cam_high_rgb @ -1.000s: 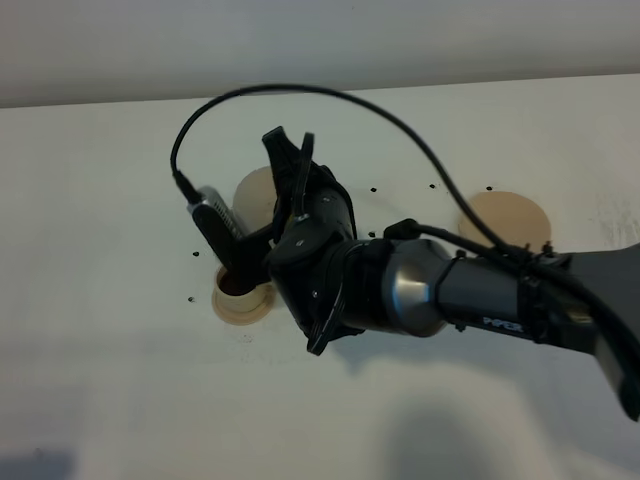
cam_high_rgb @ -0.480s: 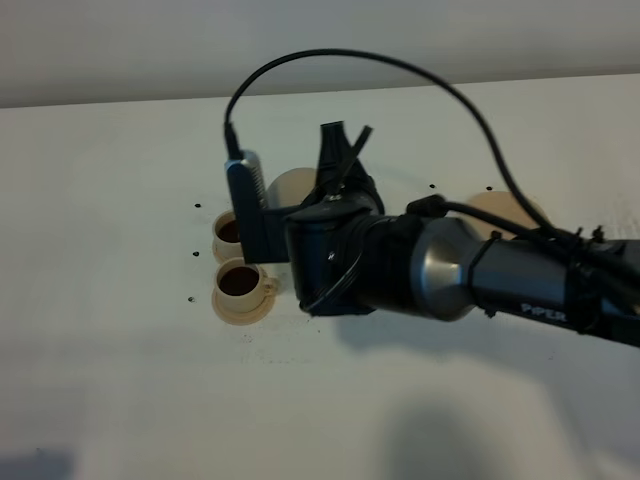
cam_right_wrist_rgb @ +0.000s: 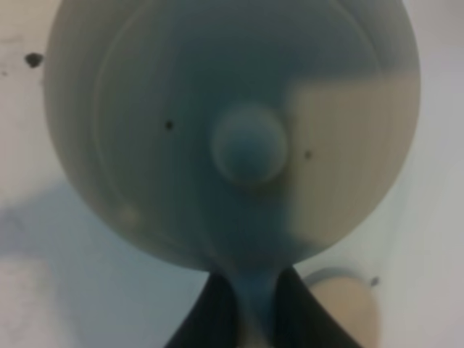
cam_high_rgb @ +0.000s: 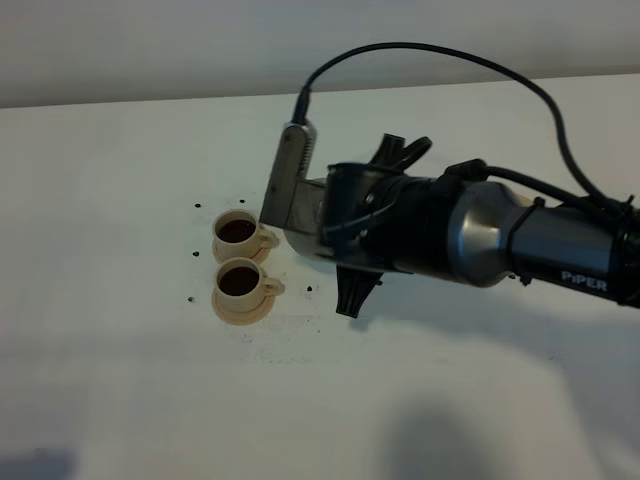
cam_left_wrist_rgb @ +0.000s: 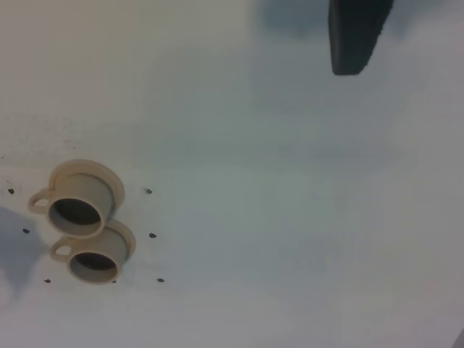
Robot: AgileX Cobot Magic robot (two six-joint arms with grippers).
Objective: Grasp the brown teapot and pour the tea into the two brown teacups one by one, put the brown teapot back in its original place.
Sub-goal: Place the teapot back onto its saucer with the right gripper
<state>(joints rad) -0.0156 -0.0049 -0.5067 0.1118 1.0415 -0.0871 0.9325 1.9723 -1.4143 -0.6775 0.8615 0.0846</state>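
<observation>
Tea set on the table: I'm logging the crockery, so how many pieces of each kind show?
Teacups: 2
Cup saucers: 2, one under each cup
Teapot: 1, held in the right gripper
Total: 5

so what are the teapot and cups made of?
Teapot: likely ceramic, matte pale tan; smooth turned lid with a moulded knob, no shine.
Cups and their saucers: same matte tan look, thick rims, probably ceramic too. Could be glazed stoneware; can't tell.
</observation>
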